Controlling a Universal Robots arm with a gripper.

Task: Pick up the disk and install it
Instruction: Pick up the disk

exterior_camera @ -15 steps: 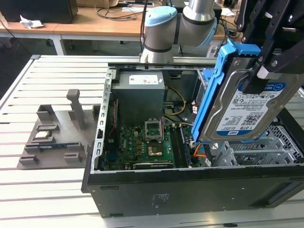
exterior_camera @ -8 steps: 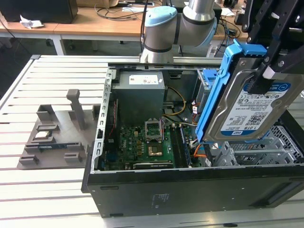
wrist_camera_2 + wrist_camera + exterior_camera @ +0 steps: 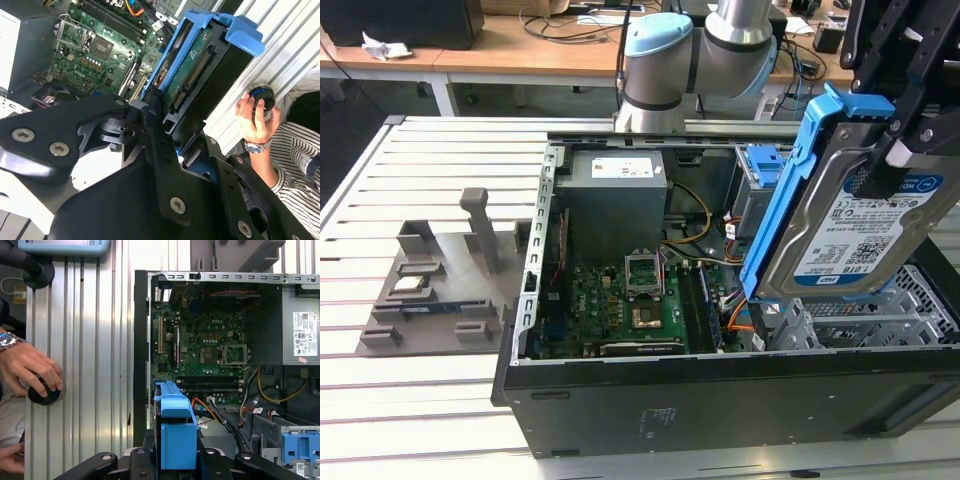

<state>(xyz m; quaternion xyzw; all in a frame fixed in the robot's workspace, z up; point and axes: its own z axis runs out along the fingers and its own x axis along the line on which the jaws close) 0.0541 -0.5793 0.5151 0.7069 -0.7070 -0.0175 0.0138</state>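
Note:
The disk (image 3: 865,225) is a silver drive with a white-and-blue label in a blue plastic bracket (image 3: 790,190). It hangs tilted on edge above the right part of the open computer case (image 3: 720,400). My black gripper (image 3: 898,140) is shut on its upper end. In the second wrist view the disk (image 3: 200,65) shows its connector edge and sticks out past my gripper (image 3: 170,122) toward the motherboard. In the first wrist view the bracket (image 3: 175,432) lies over the drive bay side of the case (image 3: 141,340).
Inside the case are a green motherboard (image 3: 205,347), a grey power supply (image 3: 615,195), orange and black cables (image 3: 220,412) and another blue bracket (image 3: 765,165). A person's hand (image 3: 25,370) rests on a dark knob on the slatted table. A grey fixture (image 3: 430,285) lies at the exterior view's left.

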